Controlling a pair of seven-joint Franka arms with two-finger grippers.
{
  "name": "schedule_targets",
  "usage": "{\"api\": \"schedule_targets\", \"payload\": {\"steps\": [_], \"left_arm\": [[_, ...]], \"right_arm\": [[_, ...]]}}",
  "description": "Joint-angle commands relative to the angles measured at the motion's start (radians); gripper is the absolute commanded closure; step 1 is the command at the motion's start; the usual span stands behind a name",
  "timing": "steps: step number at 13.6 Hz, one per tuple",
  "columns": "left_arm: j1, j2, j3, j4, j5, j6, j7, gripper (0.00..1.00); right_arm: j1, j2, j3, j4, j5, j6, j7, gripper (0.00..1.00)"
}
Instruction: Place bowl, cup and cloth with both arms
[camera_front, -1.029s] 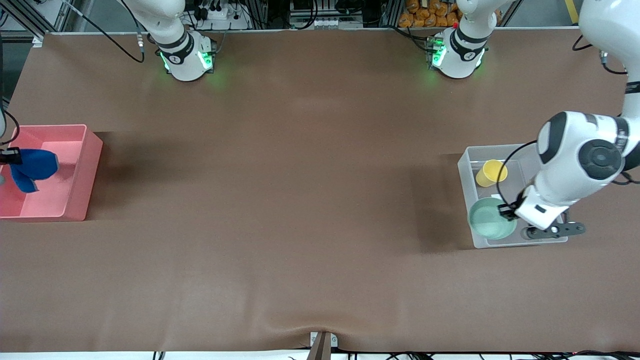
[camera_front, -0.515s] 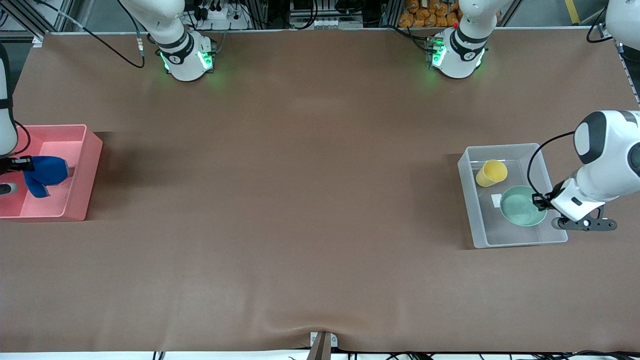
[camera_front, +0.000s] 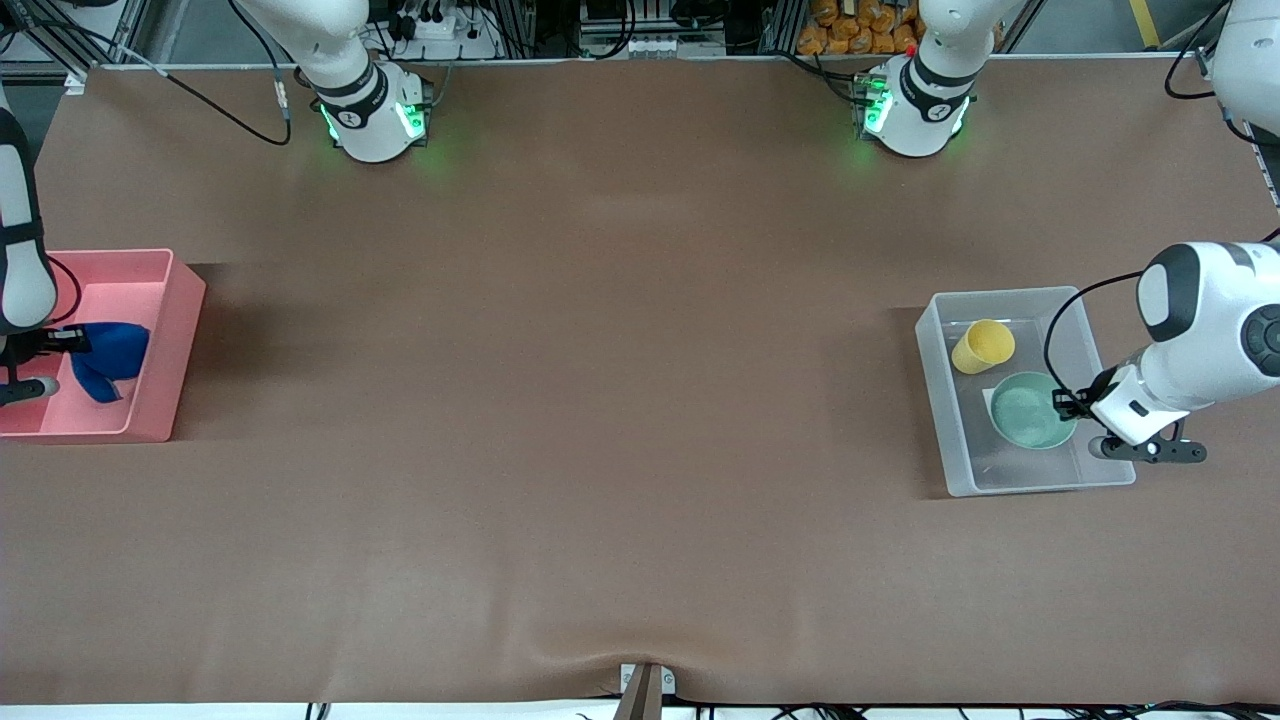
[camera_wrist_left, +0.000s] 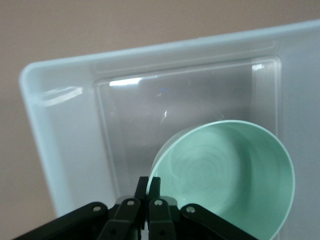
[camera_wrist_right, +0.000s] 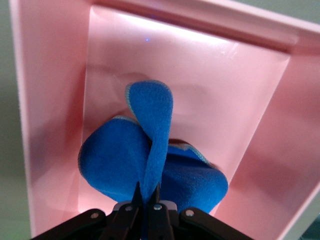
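Note:
My left gripper (camera_front: 1068, 403) is shut on the rim of the pale green bowl (camera_front: 1030, 410) and holds it inside the clear plastic bin (camera_front: 940, 420); in the left wrist view the bowl (camera_wrist_left: 225, 175) sits low over the bin floor. The yellow cup (camera_front: 982, 346) lies in the same bin, farther from the front camera than the bowl. My right gripper (camera_front: 62, 342) is shut on a fold of the blue cloth (camera_front: 108, 358), which hangs into the pink bin (camera_front: 165, 350); the right wrist view shows the cloth (camera_wrist_right: 150, 160) bunched over the bin floor.
The clear bin stands at the left arm's end of the table and the pink bin (camera_wrist_right: 240, 100) at the right arm's end. The brown table (camera_front: 600, 400) stretches between them. A small white label lies on the clear bin's floor beside the bowl.
My left gripper has carried the bowl from the clear bin's near part toward its middle and lower. My right gripper has lowered the cloth deeper into the pink bin.

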Motion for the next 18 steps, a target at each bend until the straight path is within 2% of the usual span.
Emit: {"api": "schedule_targets", "payload": {"steps": [1, 2, 3, 5, 6, 8, 9, 10, 13, 16, 18], "left_arm": [[0.013, 0.044, -0.010, 0.004, -0.002, 0.056, 0.019, 1.00], [0.013, 0.051, -0.010, 0.004, -0.001, 0.057, 0.019, 1.00], [0.013, 0.051, -0.009, 0.004, -0.002, 0.057, 0.019, 0.93], [0.014, 0.039, -0.007, 0.010, -0.005, 0.054, 0.008, 0.06], [0.028, 0.021, -0.009, 0.014, -0.005, 0.047, 0.008, 0.00], [0.037, -0.049, -0.017, 0.016, -0.005, 0.006, 0.002, 0.00], [0.037, -0.089, -0.033, 0.022, -0.008, -0.027, 0.002, 0.00], [0.037, -0.126, -0.050, 0.037, -0.019, -0.075, 0.000, 0.00], [0.037, -0.238, -0.073, 0.117, -0.123, -0.250, 0.000, 0.00], [0.037, -0.309, -0.115, 0.209, -0.154, -0.397, 0.000, 0.00], [0.036, -0.329, -0.145, 0.315, -0.168, -0.535, -0.012, 0.00]], "right_arm": [[-0.029, 0.039, 0.019, 0.027, 0.018, 0.005, -0.007, 1.00], [-0.029, 0.050, 0.019, 0.027, 0.020, 0.008, -0.007, 1.00], [-0.034, 0.059, 0.019, 0.027, 0.026, 0.017, -0.012, 1.00], [-0.035, 0.082, 0.019, 0.027, 0.046, 0.022, -0.015, 1.00], [-0.035, 0.088, 0.019, 0.027, 0.053, 0.025, -0.015, 1.00], [-0.035, 0.099, 0.019, 0.027, 0.056, 0.046, -0.018, 1.00], [-0.035, 0.100, 0.019, 0.027, 0.055, 0.046, -0.019, 0.47], [-0.037, 0.097, 0.020, 0.027, 0.058, 0.046, -0.019, 0.00], [-0.035, 0.080, 0.024, 0.069, 0.058, 0.008, -0.062, 0.00], [-0.011, 0.009, 0.033, 0.144, 0.070, -0.159, -0.061, 0.00], [0.009, -0.053, 0.039, 0.180, 0.134, -0.272, -0.041, 0.00]]}}
